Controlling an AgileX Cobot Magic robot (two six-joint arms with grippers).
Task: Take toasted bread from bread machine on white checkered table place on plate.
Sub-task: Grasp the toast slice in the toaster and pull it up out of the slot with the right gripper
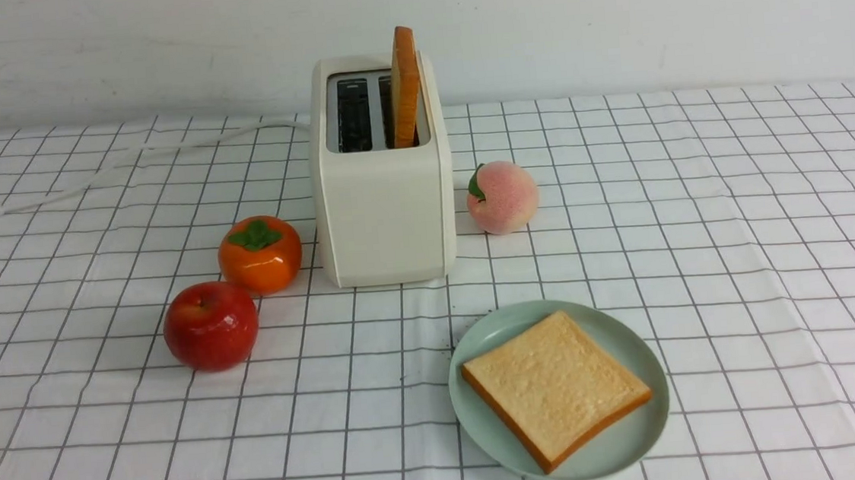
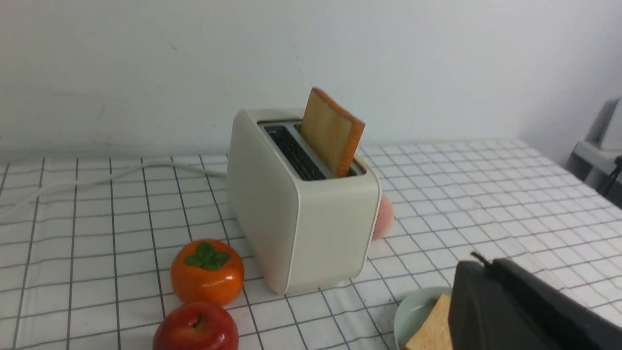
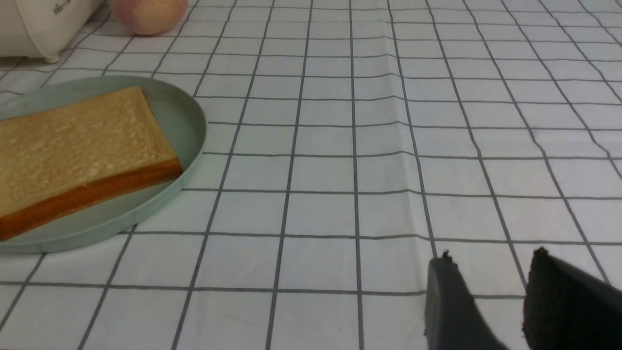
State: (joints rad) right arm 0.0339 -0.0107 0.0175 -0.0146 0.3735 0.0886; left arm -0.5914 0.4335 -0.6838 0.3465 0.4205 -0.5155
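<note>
Well apart from the closed left pincer [image 2: 478,272], toast [image 2: 332,131] stands in the toaster [image 2: 301,223].

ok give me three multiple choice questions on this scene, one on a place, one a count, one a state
1. Where is the peach relative to the bread machine?
A. on the robot's right of it
B. on top of it
C. on the robot's left of it

2. How many slices lie on the plate?
A. none
B. one
C. two

3. The other slice of toasted bread is:
A. lying flat across the machine's top
B. upright in a slot, sticking out
C. sunk out of sight

Answers:
1 A, it sits beside the machine's right wall in the front view.
2 B, a single flat slice covers most of the plate.
3 B, its crust edge rises above the machine's top.
</note>
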